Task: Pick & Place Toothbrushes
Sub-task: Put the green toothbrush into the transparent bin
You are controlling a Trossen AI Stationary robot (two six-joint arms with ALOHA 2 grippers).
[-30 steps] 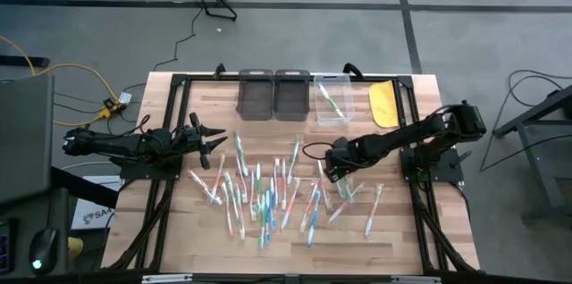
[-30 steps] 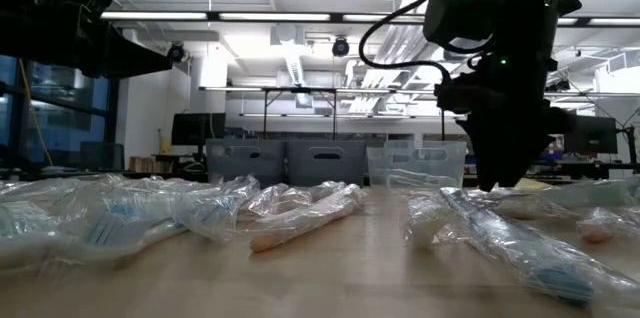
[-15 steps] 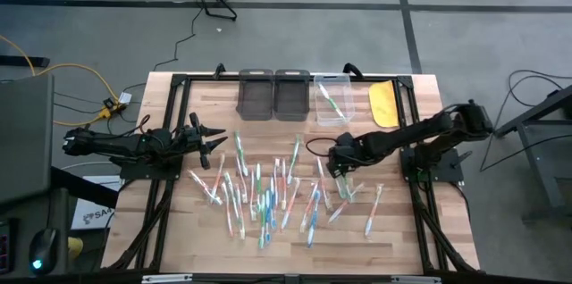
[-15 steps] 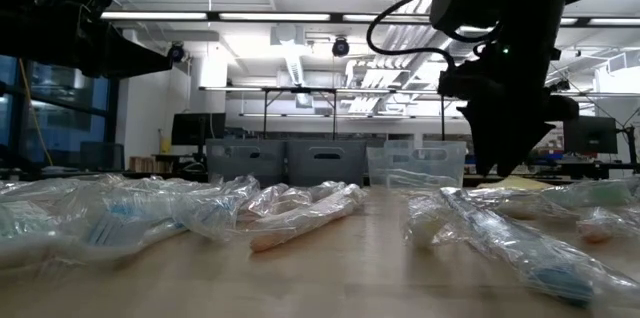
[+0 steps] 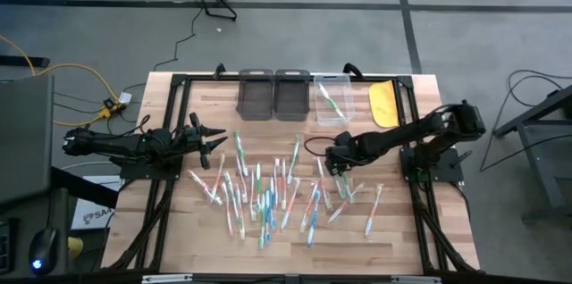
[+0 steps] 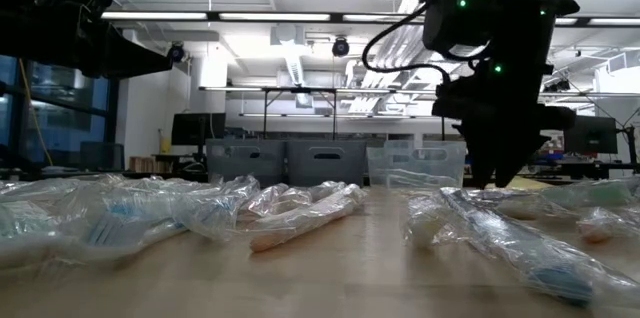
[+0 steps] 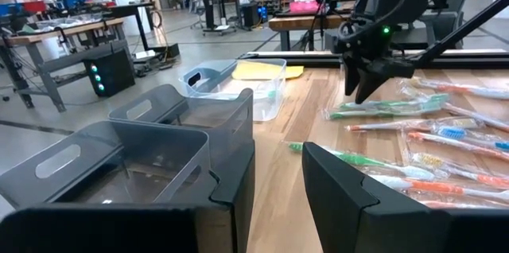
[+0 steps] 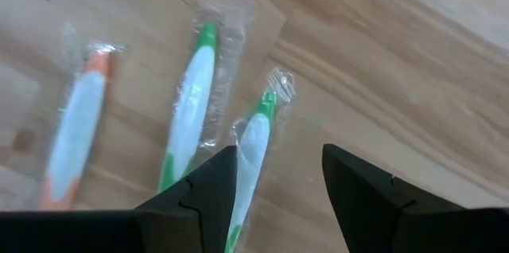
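Several wrapped toothbrushes [image 5: 268, 190] with white, green, blue and orange handles lie flat and scattered over the middle of the wooden table [image 5: 179, 230]. One green toothbrush [image 5: 329, 101] lies in the clear bin [image 5: 343, 114] at the far edge. My right gripper [image 5: 340, 170] points steeply down, open, just over the scatter's right part. In the right wrist view a green-white toothbrush [image 8: 253, 145] lies beside one finger and another [image 8: 193, 102] farther off. My left gripper [image 5: 219, 141] waits open and level at the table's left, clear of the toothbrushes.
Two dark grey bins [image 5: 255, 94] [image 5: 291, 94] stand at the far edge, left of the clear bin. A yellow flat object [image 5: 384, 103] lies to that bin's right. Black frame rails [image 5: 161, 195] run along the table's left and right sides.
My right gripper has stayed over the same toothbrushes, rising slightly and sinking again while its wrist turned a little. Its fingers have stayed open. The toothbrushes have not moved.
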